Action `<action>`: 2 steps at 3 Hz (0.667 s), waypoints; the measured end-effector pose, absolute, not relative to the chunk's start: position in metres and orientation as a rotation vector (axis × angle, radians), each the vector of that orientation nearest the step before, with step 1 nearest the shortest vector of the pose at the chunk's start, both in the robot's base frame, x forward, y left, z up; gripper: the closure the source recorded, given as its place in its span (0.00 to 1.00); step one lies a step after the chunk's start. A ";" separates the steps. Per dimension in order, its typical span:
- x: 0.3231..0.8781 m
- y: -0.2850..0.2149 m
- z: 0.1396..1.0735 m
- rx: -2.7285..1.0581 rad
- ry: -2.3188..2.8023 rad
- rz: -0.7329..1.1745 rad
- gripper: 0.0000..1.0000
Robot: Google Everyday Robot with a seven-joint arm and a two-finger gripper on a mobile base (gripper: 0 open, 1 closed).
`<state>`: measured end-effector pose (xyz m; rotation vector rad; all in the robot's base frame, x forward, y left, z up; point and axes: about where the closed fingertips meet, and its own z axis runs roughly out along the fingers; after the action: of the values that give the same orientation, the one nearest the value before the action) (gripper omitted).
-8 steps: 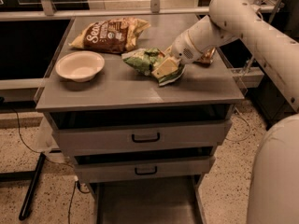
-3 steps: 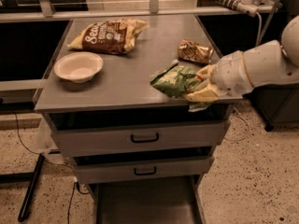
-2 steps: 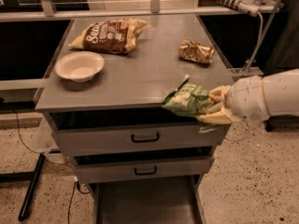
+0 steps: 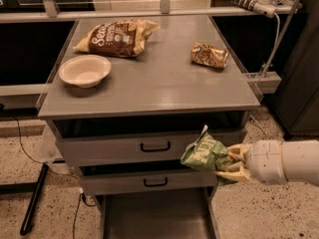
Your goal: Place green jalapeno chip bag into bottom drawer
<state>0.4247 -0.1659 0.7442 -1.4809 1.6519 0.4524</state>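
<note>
My gripper [image 4: 230, 164] is shut on the green jalapeno chip bag [image 4: 205, 152] and holds it in the air in front of the cabinet's right side, at the height of the two upper drawers. The white arm [image 4: 281, 162] comes in from the right edge. The bottom drawer [image 4: 157, 216] is pulled out at the foot of the cabinet, a flat grey tray below and to the left of the bag.
On the cabinet top [image 4: 159, 78] stand a white bowl [image 4: 84, 70] at the left, a large brown-and-yellow bag [image 4: 117, 37] at the back and a small gold-brown bag [image 4: 209, 54] at the right. Two upper drawers with black handles [image 4: 155, 147] are shut.
My gripper has carried the green bag off the cabinet top, over the front right edge and down in front of the drawers.
</note>
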 end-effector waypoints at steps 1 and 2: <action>0.425 -0.166 0.744 -1.481 1.652 0.452 1.00; 0.429 -0.152 0.722 -1.495 1.656 0.467 1.00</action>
<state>0.4290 -0.1520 0.7218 -1.4954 1.6560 0.4667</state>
